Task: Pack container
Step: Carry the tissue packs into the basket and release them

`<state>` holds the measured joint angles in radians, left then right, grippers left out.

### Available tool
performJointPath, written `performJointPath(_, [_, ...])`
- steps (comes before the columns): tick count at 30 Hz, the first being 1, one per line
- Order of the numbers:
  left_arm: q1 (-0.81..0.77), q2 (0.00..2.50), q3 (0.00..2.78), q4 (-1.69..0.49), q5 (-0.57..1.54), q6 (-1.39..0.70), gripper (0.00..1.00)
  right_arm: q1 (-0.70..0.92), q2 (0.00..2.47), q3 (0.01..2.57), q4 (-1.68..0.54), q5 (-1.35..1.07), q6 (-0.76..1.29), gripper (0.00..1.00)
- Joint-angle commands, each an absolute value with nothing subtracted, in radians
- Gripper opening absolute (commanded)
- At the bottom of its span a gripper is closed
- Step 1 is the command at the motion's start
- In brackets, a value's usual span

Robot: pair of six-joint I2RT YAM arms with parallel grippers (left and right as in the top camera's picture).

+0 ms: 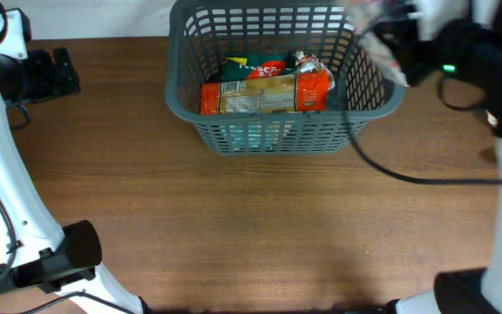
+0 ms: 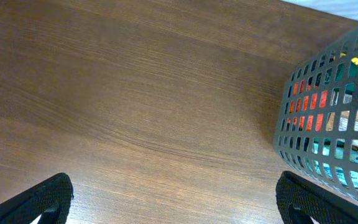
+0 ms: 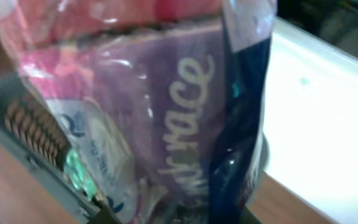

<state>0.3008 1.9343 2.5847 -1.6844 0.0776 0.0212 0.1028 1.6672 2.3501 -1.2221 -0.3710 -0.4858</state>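
the dark grey lattice basket (image 1: 321,135) stands on the wooden table (image 1: 251,227). inside it an orange and gold snack pack (image 1: 268,94) lies across the bottom, with a green pack (image 1: 249,66) just behind it. something teal (image 1: 251,133) shows only through the basket's near slots. the right gripper (image 1: 389,37), blurred in the overhead view, is over the basket's right rim, clamped on a purple and pink snack pack (image 3: 179,106). that pack fills the right wrist view, hiding the fingers and cutting its lettering short. the left gripper (image 2: 176,208) is well to the left of the basket, its fingers (image 2: 48,198) spread wide with nothing between them. only its wrist view shows the basket's wall side-on, with red and teal behind the slots.
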Motion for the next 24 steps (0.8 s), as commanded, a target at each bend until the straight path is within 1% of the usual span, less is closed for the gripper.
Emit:
performJointPath(1, [0.304,1.927,2.593,-1.687,0.078,0.012,0.99,0.195,1.734,2.348,-1.202,-0.348,-0.778,0.04])
performJointPath(5, [0.304,1.927,2.593,-1.687,0.078,0.012,0.99,0.249,1.817,2.348,-1.185,-0.245,-0.876,0.04])
performJointPath(8, [0.304,1.927,2.593,-1.687,0.078,0.012,0.99,0.268,1.895,2.348,-1.186,-0.224,-0.937,0.04])
performJointPath(13, [0.304,1.927,2.593,-1.687,0.078,0.012,0.99,0.286,2.017,2.348,-1.189,-0.213,-0.939,0.04])
performJointPath(16, [0.304,1.927,2.593,-1.687,0.078,0.012,0.99,0.299,2.099,2.348,-1.188,-0.159,-0.937,0.04])
performJointPath(21, [0.304,1.927,2.593,-1.687,0.078,0.012,0.99,0.316,2.169,2.348,-1.208,-0.148,-0.912,0.04])
performJointPath(22, [0.304,1.927,2.593,-1.687,0.078,0.012,0.99,0.320,2.180,2.348,-1.207,-0.141,-0.904,0.07])
performJointPath(23, [0.304,1.927,2.593,-1.687,0.078,0.012,0.99,0.322,2.188,2.348,-1.208,-0.137,-0.901,0.14])
performJointPath(24, [0.304,1.927,2.593,-1.687,0.078,0.012,0.99,0.324,2.195,2.348,-1.208,-0.137,-0.892,0.31])
